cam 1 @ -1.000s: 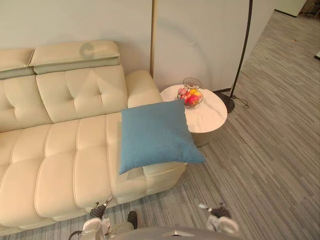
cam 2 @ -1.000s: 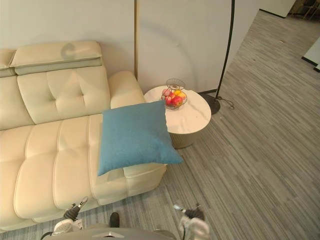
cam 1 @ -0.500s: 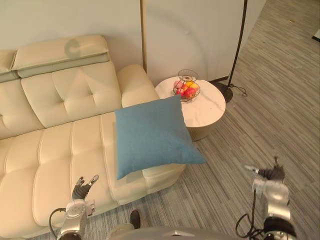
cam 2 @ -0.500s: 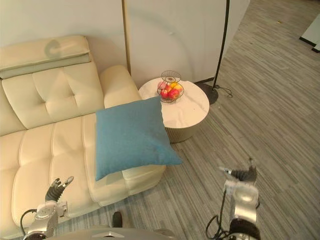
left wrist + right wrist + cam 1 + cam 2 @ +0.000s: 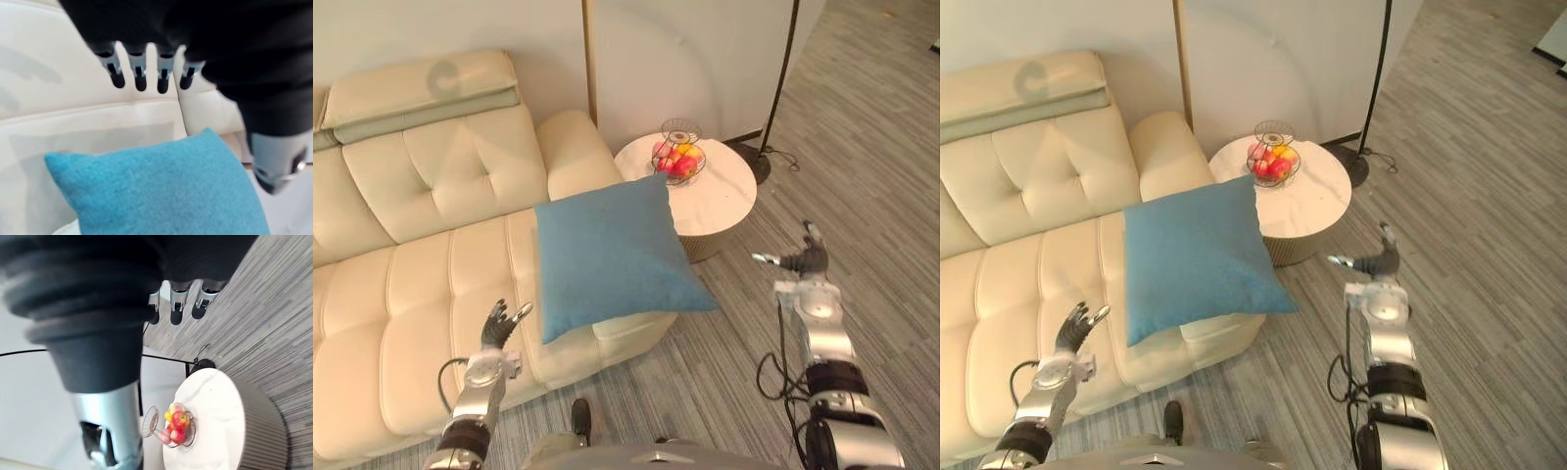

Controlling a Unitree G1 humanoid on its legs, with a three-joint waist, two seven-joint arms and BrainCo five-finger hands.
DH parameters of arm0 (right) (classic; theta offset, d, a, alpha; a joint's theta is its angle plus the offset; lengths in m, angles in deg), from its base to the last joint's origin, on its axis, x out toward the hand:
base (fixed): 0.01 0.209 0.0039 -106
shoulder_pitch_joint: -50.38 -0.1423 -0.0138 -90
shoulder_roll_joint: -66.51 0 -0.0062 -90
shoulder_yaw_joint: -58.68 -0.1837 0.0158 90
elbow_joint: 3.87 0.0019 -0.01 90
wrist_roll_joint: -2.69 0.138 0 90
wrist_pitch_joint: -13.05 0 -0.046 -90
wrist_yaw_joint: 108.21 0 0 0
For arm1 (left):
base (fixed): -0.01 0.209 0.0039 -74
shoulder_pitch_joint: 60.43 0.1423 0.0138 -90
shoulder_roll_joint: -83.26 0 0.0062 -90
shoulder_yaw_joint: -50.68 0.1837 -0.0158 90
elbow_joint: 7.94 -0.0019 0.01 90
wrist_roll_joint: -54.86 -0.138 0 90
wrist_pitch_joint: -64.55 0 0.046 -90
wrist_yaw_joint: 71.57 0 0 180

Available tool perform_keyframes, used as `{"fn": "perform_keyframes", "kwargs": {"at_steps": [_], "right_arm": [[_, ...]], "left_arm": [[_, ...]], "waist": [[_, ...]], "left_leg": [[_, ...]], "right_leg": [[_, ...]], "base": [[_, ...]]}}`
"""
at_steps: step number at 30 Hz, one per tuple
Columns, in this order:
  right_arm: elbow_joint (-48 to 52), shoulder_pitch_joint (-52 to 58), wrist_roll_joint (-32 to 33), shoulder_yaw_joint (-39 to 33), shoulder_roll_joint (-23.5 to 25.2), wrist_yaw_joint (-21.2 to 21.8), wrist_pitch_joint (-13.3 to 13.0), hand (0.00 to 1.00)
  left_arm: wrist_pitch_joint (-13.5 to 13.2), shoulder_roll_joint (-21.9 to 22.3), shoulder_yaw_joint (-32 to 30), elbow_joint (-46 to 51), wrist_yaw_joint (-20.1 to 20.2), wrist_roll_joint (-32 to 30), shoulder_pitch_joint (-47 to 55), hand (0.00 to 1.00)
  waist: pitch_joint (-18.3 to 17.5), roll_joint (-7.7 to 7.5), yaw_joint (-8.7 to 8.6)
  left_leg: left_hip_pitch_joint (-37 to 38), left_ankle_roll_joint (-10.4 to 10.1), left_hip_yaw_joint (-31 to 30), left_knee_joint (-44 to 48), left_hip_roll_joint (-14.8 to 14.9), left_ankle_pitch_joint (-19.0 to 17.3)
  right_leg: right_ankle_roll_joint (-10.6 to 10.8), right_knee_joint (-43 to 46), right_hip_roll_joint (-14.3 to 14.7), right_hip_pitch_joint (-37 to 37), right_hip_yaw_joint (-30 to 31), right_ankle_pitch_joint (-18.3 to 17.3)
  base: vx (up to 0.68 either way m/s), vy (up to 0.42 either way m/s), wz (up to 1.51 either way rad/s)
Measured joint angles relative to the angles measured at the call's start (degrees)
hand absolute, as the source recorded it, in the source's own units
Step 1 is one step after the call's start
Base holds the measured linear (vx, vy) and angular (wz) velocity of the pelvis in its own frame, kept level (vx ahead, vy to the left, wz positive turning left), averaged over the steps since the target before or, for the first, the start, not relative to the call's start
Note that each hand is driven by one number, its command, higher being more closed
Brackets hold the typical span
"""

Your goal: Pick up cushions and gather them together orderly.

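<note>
A square blue cushion [image 5: 609,253] lies flat on the right end of the cream sofa [image 5: 421,284], its lower right corner hanging past the seat edge. It also shows in the left wrist view as the blue cushion [image 5: 161,188]. My left hand [image 5: 499,328] is raised over the sofa's front edge, a little left of the cushion, fingers [image 5: 139,73] straight and apart, holding nothing. My right hand [image 5: 803,262] is up over the floor to the cushion's right, fingers [image 5: 177,303] straight and empty, near the round table.
A round white side table [image 5: 710,196] stands by the sofa's right arm, with a wire basket of fruit [image 5: 678,162] on it. A black floor lamp pole [image 5: 787,73] and its base rise behind it. Grey striped carpet [image 5: 881,176] stretches to the right.
Both arms have risen further into view: the left hand nearer the cushion's left edge, the right hand up beside the table. The camera has shifted slightly.
</note>
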Motion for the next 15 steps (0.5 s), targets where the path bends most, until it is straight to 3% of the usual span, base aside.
{"fn": "perform_keyframes", "kwargs": {"at_steps": [6, 9, 15], "right_arm": [[-0.8, -14.4, 0.9, 7.1, -0.5, -0.4, -0.5, 0.00], [-4.2, -20.0, 1.6, 9.6, -2.4, -0.6, -0.4, 0.00], [-7.8, -28.1, 5.6, 12.3, -3.3, -2.4, 0.5, 0.00]], "left_arm": [[-0.2, -0.2, 2.8, -0.7, -2.0, 1.1, -12.7, 0.00], [-0.3, -1.0, 2.9, -4.7, -3.1, 1.8, -18.6, 0.00], [-0.2, -5.5, 3.9, -12.1, -3.7, 2.4, -31.0, 0.00]], "waist": [[5.1, 1.45, 1.22], [7.4, 2.87, 1.43], [11.6, 2.93, 2.23]], "left_leg": [[-9.1, -0.8, -0.2, 0.3, 1.9, 5.4], [-12.8, -0.8, -0.3, 0.3, 3.4, 5.8], [-19.3, -1.5, 0.9, 0.0, 4.1, 6.1]], "right_leg": [[-1.1, 1.4, 1.5, -9.4, 0.1, 2.9], [-1.3, 4.3, 2.7, -14.7, 0.3, 3.3], [-0.9, 11.8, 2.8, -25.2, 1.6, 3.1]], "base": [[-0.13, 0.001, -0.02], [-0.20, -0.005, -0.13], [-0.15, 0.004, -0.14]]}}
